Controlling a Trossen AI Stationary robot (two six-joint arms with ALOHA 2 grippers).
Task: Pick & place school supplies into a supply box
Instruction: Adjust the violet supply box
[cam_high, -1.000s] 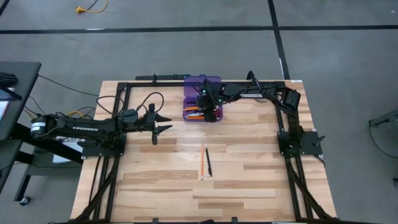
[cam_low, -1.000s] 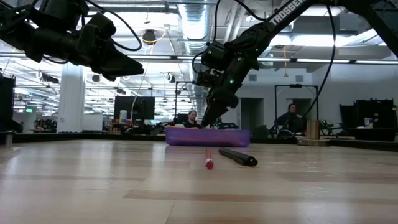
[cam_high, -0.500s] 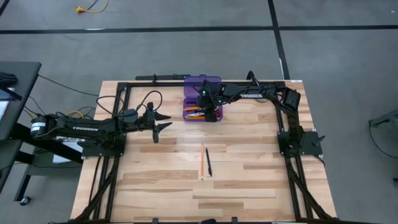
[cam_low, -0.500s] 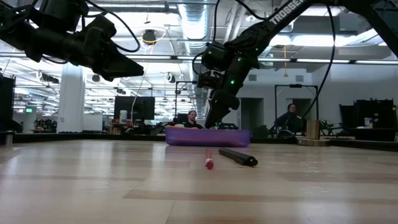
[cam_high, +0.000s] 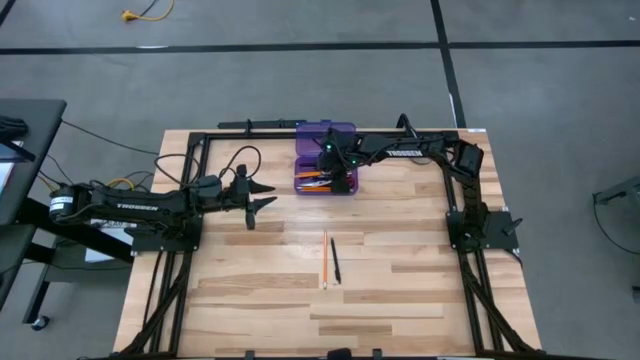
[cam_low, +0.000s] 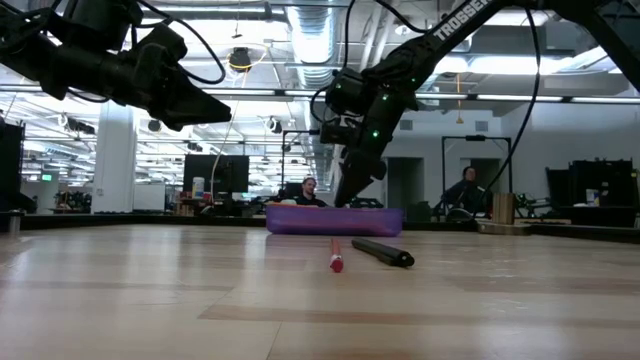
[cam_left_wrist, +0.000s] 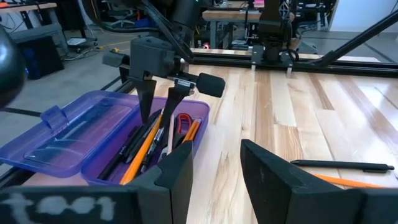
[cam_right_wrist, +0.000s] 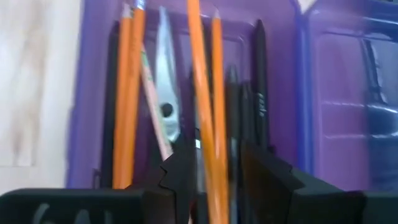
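Observation:
The purple supply box (cam_high: 322, 135) lies open at the table's far middle. Its tray (cam_left_wrist: 193, 112) holds several orange pencils, dark pens and red-handled scissors (cam_left_wrist: 183, 122). My right gripper (cam_high: 342, 183) hangs over the tray, pointing down, open, with its fingertips low inside the tray (cam_left_wrist: 159, 115). An orange pencil (cam_right_wrist: 202, 124) runs between its fingers. One orange pencil (cam_high: 325, 260) and one black pen (cam_high: 335, 260) lie flat side by side at the table's middle. My left gripper (cam_high: 268, 195) waits open and empty, left of the box and above the table. My right gripper is open, and the orange pencil (cam_right_wrist: 205, 149) passes between its fingers close to one finger (cam_right_wrist: 183, 168), with a clear gap to the other. I cannot tell whether it touches that finger. The pencil's lower part lies slanting in the tray (cam_left_wrist: 140, 155).
The box's lid (cam_left_wrist: 68, 134) lies folded open on the far side of the tray. A black frame (cam_high: 200, 140) runs along the table's far and side edges. Bare wood spreads around the loose pencil and pen (cam_low: 383, 252) toward the near edge.
My right gripper has shifted a little toward the table's right over the tray, staying low and pointing down. My left arm has kept still.

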